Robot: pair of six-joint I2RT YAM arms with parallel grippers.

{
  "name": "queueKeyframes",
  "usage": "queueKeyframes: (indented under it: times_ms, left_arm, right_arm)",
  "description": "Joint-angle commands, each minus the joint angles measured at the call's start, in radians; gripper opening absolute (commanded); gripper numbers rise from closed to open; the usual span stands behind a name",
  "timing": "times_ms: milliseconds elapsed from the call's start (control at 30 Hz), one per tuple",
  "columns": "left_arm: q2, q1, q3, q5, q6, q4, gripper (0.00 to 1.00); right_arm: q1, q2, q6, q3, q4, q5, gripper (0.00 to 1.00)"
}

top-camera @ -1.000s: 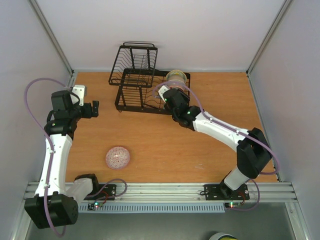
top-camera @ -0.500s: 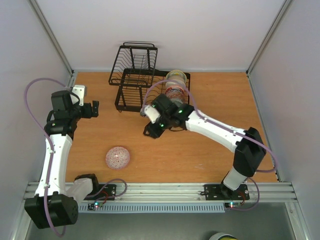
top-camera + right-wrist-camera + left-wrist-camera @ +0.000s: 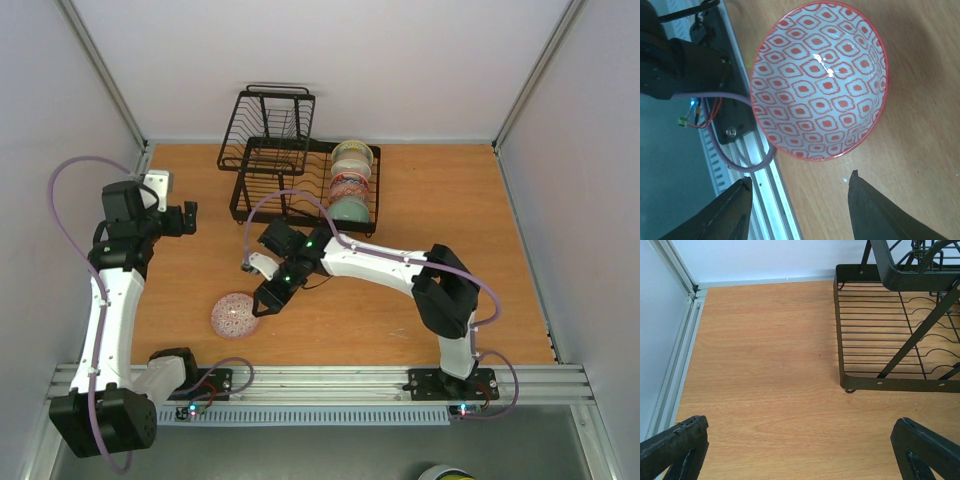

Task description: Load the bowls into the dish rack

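Observation:
The black wire dish rack (image 3: 285,165) stands at the back of the table. Four bowls stand on edge in its right part: teal-rimmed, cream, red-and-white patterned (image 3: 350,185) and mint green (image 3: 350,210). The pink-red patterned bowl (image 3: 236,315) sits on the table at the front left and fills the right wrist view (image 3: 820,80). My right gripper (image 3: 268,298) is open and empty just right of this bowl, its fingers (image 3: 725,215) short of the rim. My left gripper (image 3: 190,218) is open and empty left of the rack (image 3: 880,340).
The enclosure's white walls and metal rails (image 3: 130,120) bound the table on the left, back and right. The metal base rail (image 3: 320,380) with cables runs along the front edge, close to the pink-red bowl (image 3: 760,165).
My right gripper has swung from the rack's right part down and left across the table to the pink-red bowl, uncovering the bowls in the rack. The left arm has not moved.

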Motion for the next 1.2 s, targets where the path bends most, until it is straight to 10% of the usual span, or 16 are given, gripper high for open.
queueKeyframes:
  times_ms: [0, 567, 767, 1167]
  left_arm:
    - [-0.009, 0.005, 0.027, 0.015, -0.006, 0.013, 0.99]
    - [-0.009, 0.004, 0.027, 0.016, -0.003, 0.013, 0.99]
    - [-0.008, 0.005, 0.025, 0.015, -0.003, 0.015, 0.99]
    - [-0.013, 0.006, 0.028, 0.018, -0.003, 0.013, 0.99]
  right_arm:
    - [0.014, 0.042, 0.050, 0.034, 0.057, 0.037, 0.52]
    - [0.014, 0.257, 0.054, 0.155, 0.088, 0.123, 0.47]
    - [0.014, 0.268, 0.051, 0.147, 0.091, 0.090, 0.04]
    - [0.018, 0.004, -0.019, 0.077, 0.010, 0.395, 0.01]
